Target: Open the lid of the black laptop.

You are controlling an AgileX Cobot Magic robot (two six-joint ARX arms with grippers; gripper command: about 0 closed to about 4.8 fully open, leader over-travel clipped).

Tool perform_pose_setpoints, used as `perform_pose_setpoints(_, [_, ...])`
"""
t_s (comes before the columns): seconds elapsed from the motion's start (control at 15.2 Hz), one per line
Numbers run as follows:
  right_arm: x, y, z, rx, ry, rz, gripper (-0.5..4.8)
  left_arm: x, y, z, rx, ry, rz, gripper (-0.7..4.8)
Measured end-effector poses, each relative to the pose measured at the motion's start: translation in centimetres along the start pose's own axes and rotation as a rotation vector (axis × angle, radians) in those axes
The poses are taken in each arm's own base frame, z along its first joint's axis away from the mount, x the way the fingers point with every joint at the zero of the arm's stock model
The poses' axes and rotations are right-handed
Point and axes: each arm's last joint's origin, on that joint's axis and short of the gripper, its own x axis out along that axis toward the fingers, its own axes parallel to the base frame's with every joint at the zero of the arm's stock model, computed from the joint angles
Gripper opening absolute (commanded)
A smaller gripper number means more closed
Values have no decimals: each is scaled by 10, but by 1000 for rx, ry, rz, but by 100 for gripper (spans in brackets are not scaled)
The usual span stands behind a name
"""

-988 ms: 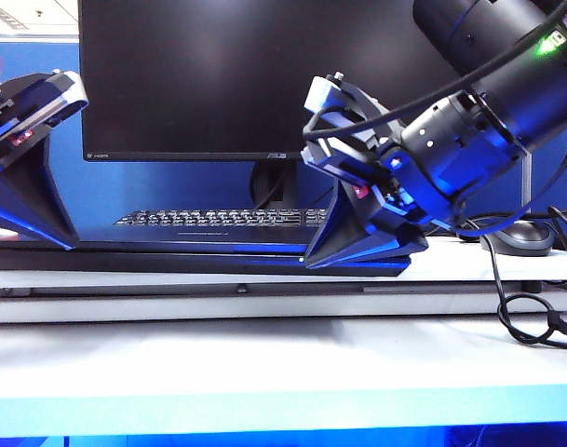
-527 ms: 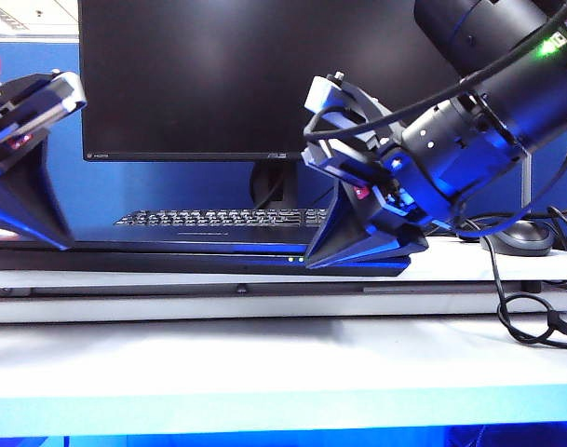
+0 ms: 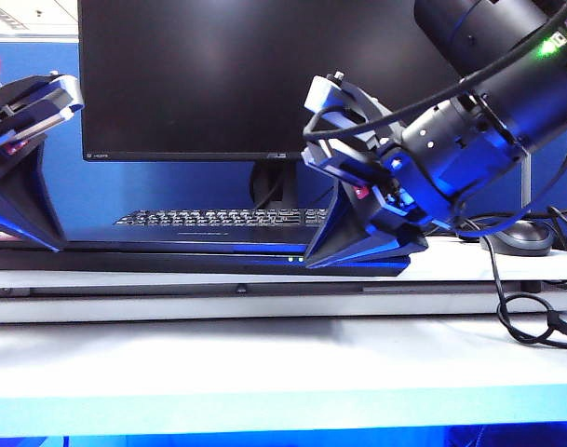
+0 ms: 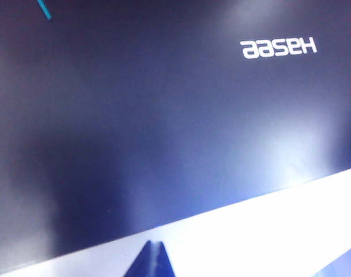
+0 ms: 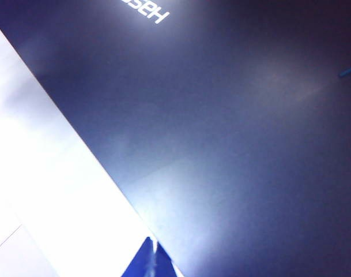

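The black laptop [image 3: 171,253] lies flat on the white table with its lid [image 4: 163,115] down; small white LEDs show on its front edge. Both wrist views look onto the lid's outer face [image 5: 233,144], which carries a white "Hasee" logo. My left gripper [image 3: 58,245] is at the laptop's far left end, and its shut fingers form a wedge [image 4: 155,247] just off the lid's edge. My right gripper [image 3: 308,263] is shut too, with its tip [image 5: 151,245] at the lid's front edge, right of the middle. Neither gripper holds anything.
A large ASUS monitor [image 3: 264,74] stands behind the laptop, with a separate black keyboard [image 3: 218,218] under it. A mouse [image 3: 520,237] and looped black cables [image 3: 534,317] lie at the right. White table [image 3: 264,354] stretches in front.
My left gripper has shifted a little to the left in the exterior view. The right gripper and the laptop have not moved.
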Motion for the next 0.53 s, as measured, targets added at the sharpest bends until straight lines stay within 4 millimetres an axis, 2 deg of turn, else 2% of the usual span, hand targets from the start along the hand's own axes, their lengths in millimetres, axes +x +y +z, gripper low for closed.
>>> perform_pose_setpoints(0.53, [0,0,0,0,-2,1,-1,7,2,0,32,16,3,7])
